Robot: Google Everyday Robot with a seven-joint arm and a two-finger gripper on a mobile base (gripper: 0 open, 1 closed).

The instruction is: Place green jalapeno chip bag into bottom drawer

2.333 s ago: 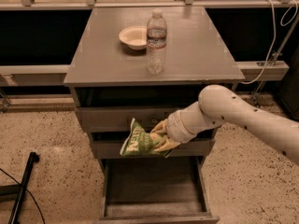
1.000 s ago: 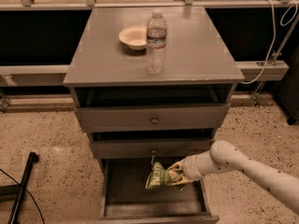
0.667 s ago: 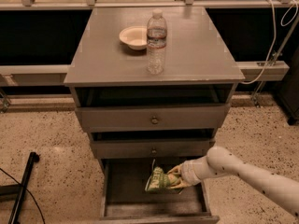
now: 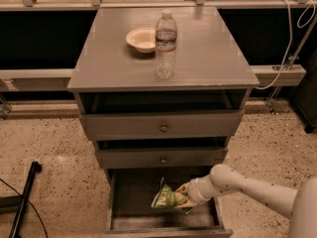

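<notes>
The green jalapeno chip bag (image 4: 167, 199) is a crinkly light-green bag, low inside the open bottom drawer (image 4: 130, 203), just above or on its floor near the middle. My gripper (image 4: 184, 199) reaches in from the right on a white arm and is opening at the bag's right end. The bottom drawer is pulled out below two shallower grey drawers with brass knobs.
On the cabinet top (image 4: 208, 53) stand a clear water bottle (image 4: 165, 44) and a white bowl (image 4: 141, 39). A black stand leg (image 4: 26, 195) lies on the speckled floor at the left. A rail and white cables run at the back right.
My gripper carried the bag down from in front of the middle drawer into the bottom drawer and has since sunk a little lower and leftward.
</notes>
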